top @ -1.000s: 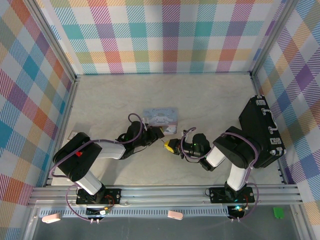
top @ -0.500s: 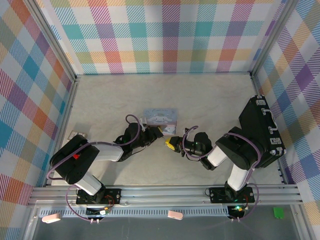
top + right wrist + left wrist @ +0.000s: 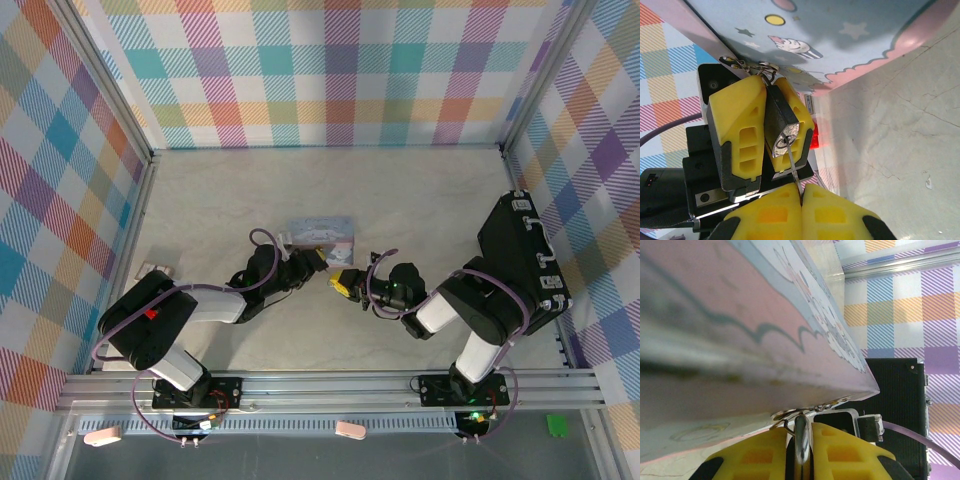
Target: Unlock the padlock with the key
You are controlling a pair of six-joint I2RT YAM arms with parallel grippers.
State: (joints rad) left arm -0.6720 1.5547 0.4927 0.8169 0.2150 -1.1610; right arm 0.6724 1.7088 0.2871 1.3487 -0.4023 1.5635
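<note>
Starting on the left: your left gripper [image 3: 313, 263] sits just below the tin [image 3: 322, 230], and its yellow fingers [image 3: 755, 455] are closed down to a narrow gap on the padlock [image 3: 776, 117]. In the right wrist view the dark lock body is wedged between those two pads, with its silvery keyway end facing the other gripper. In the left wrist view you mostly get the shackle as a bright strip running up between the pads, with the tin's pink underside looming right over it. There's a small wire ring [image 3: 790, 415] at the top of the shackle, but it's blurry and I can't tell what it hangs from. Moving right, the key [image 3: 794, 167] is a thin blade going from the keyway down into your right gripper [image 3: 801, 192], whose fingers [image 3: 832, 210] are pressed flat together on it. The key's head is buried between the pads, and I can't tell how deep the tip sits in the lock. From the top view the two grippers meet nose to nose mid-table [image 3: 420, 200], and lock and key are too small to pick out there. On the far right a black case [image 3: 525, 262] lies well apart from the grippers.
</note>
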